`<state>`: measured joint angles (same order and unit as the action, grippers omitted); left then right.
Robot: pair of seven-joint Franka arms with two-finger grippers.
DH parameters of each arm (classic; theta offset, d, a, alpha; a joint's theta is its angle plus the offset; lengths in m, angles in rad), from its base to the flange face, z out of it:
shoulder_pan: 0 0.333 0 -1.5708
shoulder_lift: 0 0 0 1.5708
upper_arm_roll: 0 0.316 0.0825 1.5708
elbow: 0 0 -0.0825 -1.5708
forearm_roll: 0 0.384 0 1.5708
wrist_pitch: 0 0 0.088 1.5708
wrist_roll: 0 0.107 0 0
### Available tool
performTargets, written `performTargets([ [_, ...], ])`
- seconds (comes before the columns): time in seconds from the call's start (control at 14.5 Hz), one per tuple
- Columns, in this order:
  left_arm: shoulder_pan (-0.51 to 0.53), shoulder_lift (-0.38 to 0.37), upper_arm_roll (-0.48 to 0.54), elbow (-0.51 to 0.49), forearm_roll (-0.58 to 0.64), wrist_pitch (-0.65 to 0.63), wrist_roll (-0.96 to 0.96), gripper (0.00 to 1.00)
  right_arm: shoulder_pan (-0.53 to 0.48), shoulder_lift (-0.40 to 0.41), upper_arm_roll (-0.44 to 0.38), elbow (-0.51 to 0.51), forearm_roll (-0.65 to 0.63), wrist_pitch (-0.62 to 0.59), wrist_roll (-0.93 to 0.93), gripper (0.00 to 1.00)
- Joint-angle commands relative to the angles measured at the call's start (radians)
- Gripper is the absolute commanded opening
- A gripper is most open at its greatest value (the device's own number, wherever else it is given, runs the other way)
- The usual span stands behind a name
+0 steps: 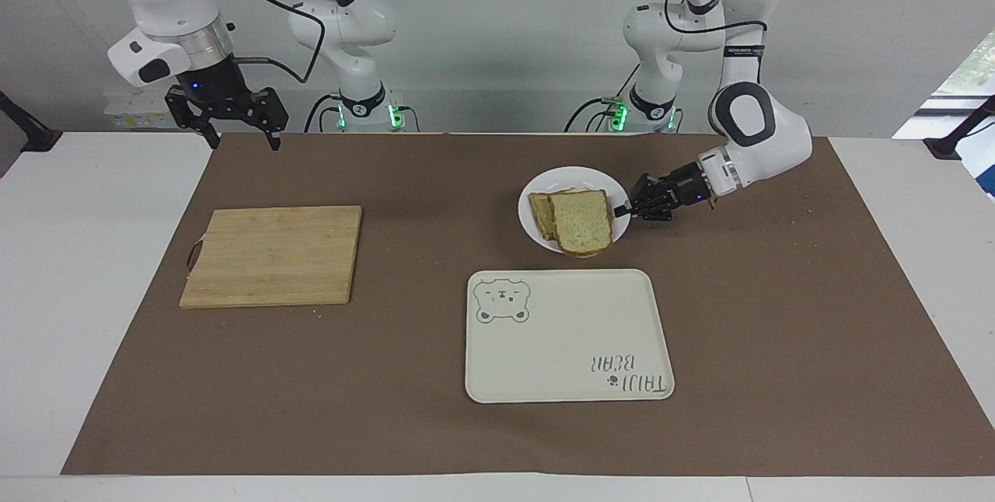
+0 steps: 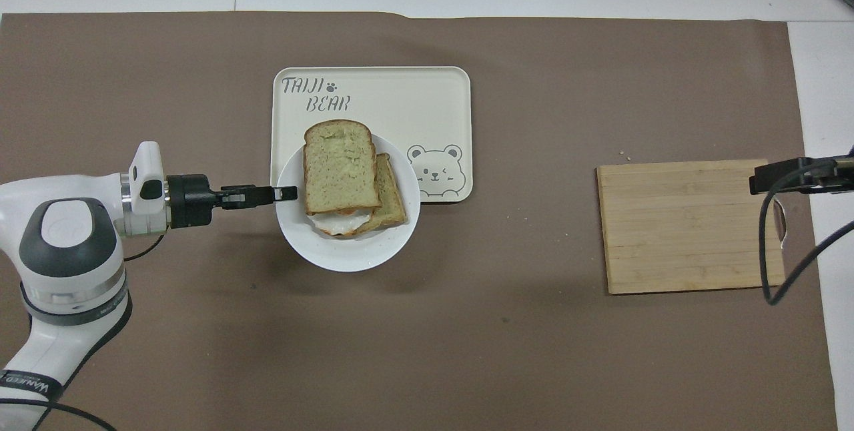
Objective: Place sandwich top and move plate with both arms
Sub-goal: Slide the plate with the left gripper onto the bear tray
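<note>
The left pincer point(image 1: 624, 209) pinches the plate point(image 2: 347, 252) rim at nine o'clock overhead, the sandwich top point(image 2: 339, 165) riding on it. Carry it level over the tray point(image 1: 567, 335); tilting could slide the bread. The right pincer point(image 1: 227, 115) waits, spread.

You've got a glossy white plate point(image 2: 347, 256) carrying pale speckled bread with a brown crust, the sandwich top point(image 2: 340, 165). Cream tray point(image 1: 567, 346) shows a grey bear drawing and lettering. Your cutting board point(image 1: 272, 255) is light striped wood on a brown mat point(image 1: 389, 409).

Facing view high across table point(image 1: 894, 199), overhead steep — half-turn apart
</note>
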<state>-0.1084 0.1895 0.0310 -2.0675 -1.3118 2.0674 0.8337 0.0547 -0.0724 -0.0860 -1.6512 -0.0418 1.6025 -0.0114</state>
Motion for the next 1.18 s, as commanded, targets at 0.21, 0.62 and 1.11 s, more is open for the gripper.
performTargets([
  [0.21, 0.012, 0.275, -0.043, 0.284, -0.05, 0.078, 0.002, 0.0, -0.013, 0.002, 0.005, -0.001, 0.013, -0.01, 0.01, 1.0],
  [0.62, 0.013, 0.366, -0.091, 0.348, -0.035, 0.14, 0.002, 0.0, -0.015, 0.008, 0.002, 0.007, 0.013, -0.004, 0.007, 1.0],
  [1.11, -0.011, 0.352, -0.085, 0.31, -0.015, 0.14, -0.015, 0.0, -0.013, 0.006, 0.002, 0.007, 0.013, -0.006, 0.001, 1.0],
])
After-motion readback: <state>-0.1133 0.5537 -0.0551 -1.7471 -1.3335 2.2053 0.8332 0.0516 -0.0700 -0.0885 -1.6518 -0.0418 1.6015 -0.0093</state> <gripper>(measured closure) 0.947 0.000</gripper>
